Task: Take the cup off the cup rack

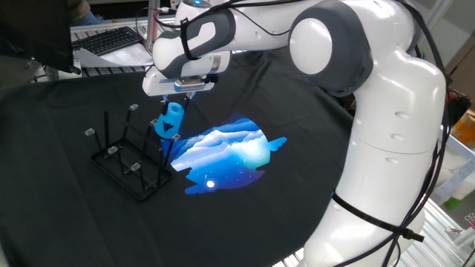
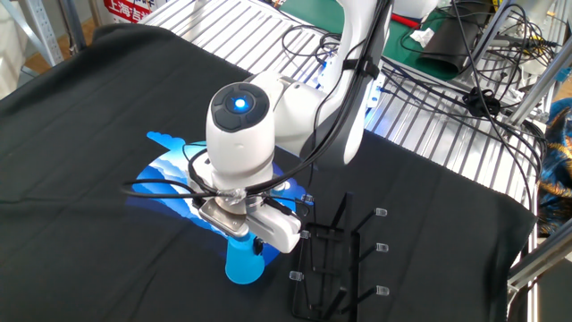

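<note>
gripper (image 1: 178,99) pinches the top of the blue cup (image 1: 170,121) | cup hangs tilted just beside the black cup rack (image 1: 128,159), at its near corner pegs | writing: red sign (image 2: 134,9) at the far edge, too small to read | room: wide black cloth (image 2: 80,107) open around, blue picture patch (image 1: 226,152) beside the rack

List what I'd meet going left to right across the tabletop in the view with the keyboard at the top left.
Cup rack → cup, held by the gripper beside the rack's right end → blue mountain print on the cloth → the arm's white base column.
</note>
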Available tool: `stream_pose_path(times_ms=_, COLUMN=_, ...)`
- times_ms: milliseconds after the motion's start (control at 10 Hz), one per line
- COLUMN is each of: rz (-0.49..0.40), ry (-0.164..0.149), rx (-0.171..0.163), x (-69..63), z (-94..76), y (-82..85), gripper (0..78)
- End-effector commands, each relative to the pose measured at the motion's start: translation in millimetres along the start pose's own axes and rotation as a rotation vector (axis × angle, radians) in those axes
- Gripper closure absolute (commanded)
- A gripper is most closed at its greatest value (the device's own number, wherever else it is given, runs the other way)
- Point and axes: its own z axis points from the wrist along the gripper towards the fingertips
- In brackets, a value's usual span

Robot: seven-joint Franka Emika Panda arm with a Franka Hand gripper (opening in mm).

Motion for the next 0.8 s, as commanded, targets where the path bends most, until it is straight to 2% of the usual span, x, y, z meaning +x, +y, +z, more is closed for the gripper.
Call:
stream_pose_path(times_ms=100, rz=0.014, ry=-0.011, rx=0.001, x=-1.3, z=2.4, y=0.7, gripper=76.3)
stream_pose_path(times_ms=500, rz=0.015, ry=-0.009, rx=-0.001, x=-1.4, z=2.7, y=0.8, gripper=76.3)
stream_pose_path(times_ms=600, rz=0.015, ry=-0.009, rx=-0.001, x=-1.4, z=2.7, y=0.8, gripper=0.2)
stream_pose_path(times_ms=800, rz=0.015, ry=-0.009, rx=-0.001, x=-1.4, z=2.7, y=0.8, gripper=0.2)
